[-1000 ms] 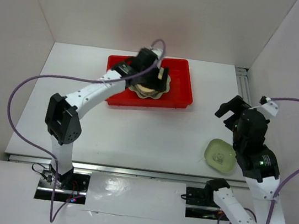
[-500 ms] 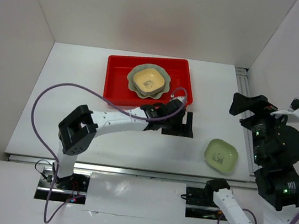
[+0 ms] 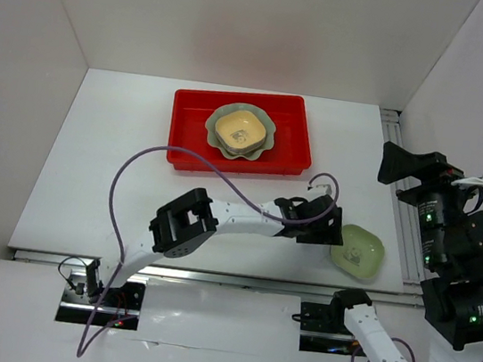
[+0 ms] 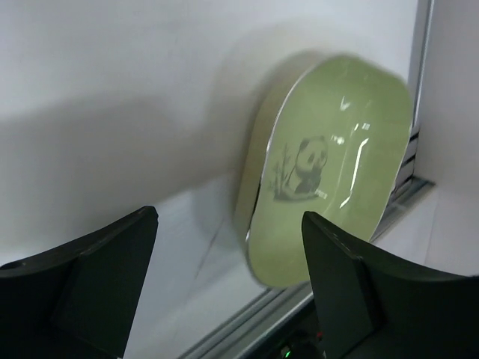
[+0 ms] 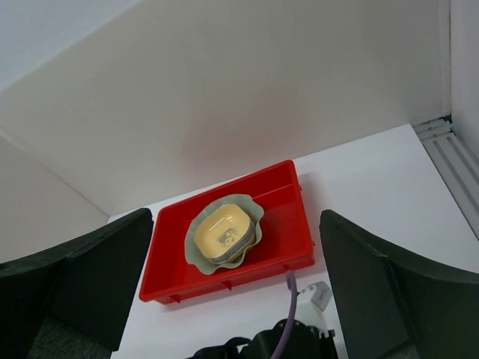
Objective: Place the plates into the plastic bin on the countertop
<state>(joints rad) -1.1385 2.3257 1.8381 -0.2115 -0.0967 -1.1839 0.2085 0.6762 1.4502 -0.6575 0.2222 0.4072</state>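
Left arm laid low across the white bench (image 3: 99,170)

The left pincer (image 3: 331,232) sits just beside a light green rounded-square dish (image 3: 359,251). Farther back, a shallow bright red plastic tray (image 3: 182,156) holds a pale green scalloped dish (image 3: 218,116) with a yellow rounded-square dish (image 3: 237,132) stacked inside. The right pincer (image 3: 386,164) hangs by the right wall.

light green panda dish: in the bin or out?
Out. The light green dish lies on the countertop, well apart from the red bin; the open left claw is beside it.
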